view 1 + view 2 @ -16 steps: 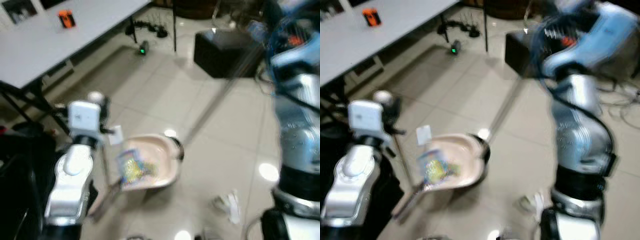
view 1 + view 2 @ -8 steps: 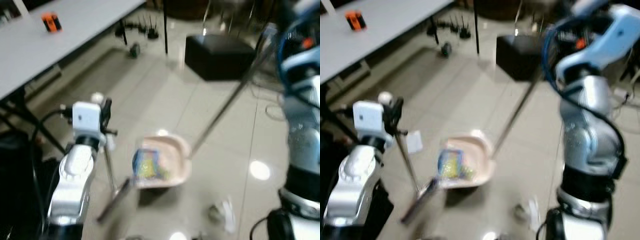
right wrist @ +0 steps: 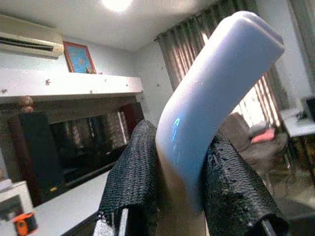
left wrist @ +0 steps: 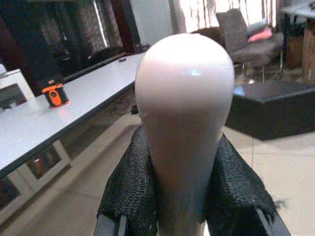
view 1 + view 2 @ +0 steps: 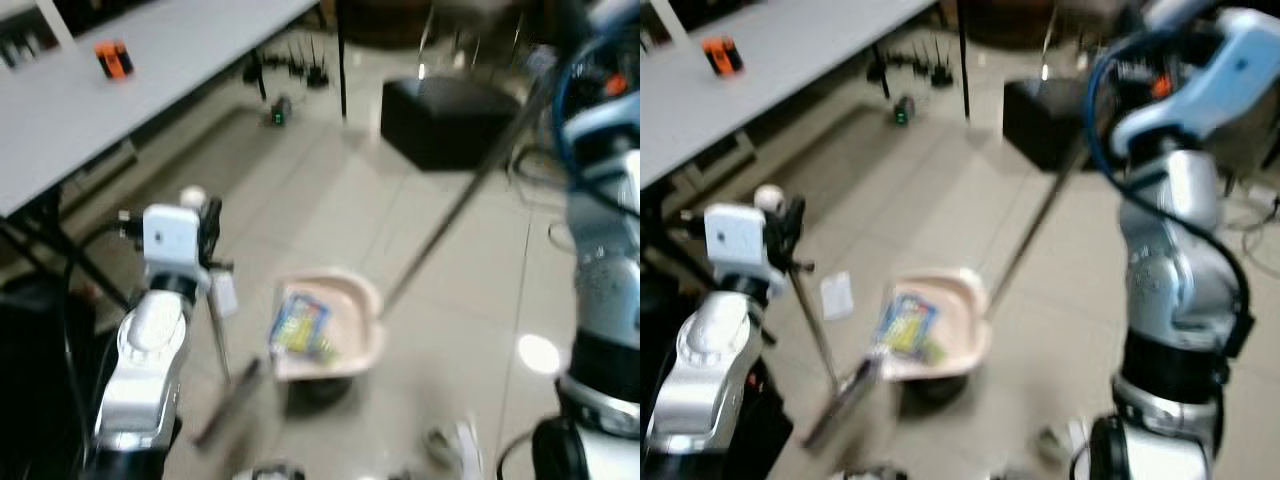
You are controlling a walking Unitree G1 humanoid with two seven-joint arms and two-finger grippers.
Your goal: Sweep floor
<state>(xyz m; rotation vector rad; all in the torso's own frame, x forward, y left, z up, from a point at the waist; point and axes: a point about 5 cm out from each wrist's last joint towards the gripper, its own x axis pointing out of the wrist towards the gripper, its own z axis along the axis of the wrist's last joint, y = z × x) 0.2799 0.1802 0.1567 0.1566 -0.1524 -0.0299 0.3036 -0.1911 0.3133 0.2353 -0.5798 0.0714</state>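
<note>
Left gripper (image 4: 182, 196) is clamped on the broom handle (image 4: 184, 113), its 2 black, mesh-textured fingers (image 4: 129, 187) pressed against either side of a smooth, glossy, rounded knob that bulges above them. From the head camera the thin broom pole (image 5: 812, 312) slants down from that wrist to the broom head (image 5: 845, 400), a dark blurred bar low on the floor, just beside the near edge of the dustpan (image 5: 945, 335).

Right gripper (image 3: 179, 191) is closed too, gripping the dustpan handle (image 3: 216, 98): a pale bluish, glossy plastic grip that curves over at the top, pinched between the same coarse black pads. Its long thin rod (image 5: 465, 195) runs diagonally down from the raised right arm to the pan.

The dustpan is a pale pink, scoop-shaped plastic tray held above shiny beige floor tiles (image 5: 330, 180). Inside lies a crinkled wrapper (image 5: 300, 322), yellow and blue. A white scrap (image 5: 837, 295) lies on the tiles near the broom pole, and crumpled white litter (image 5: 458, 442) sits apart, toward the right leg.

A flat grey table (image 5: 150, 90) holds a small orange object (image 5: 114, 58). A black box (image 5: 445, 118) stands beyond.
</note>
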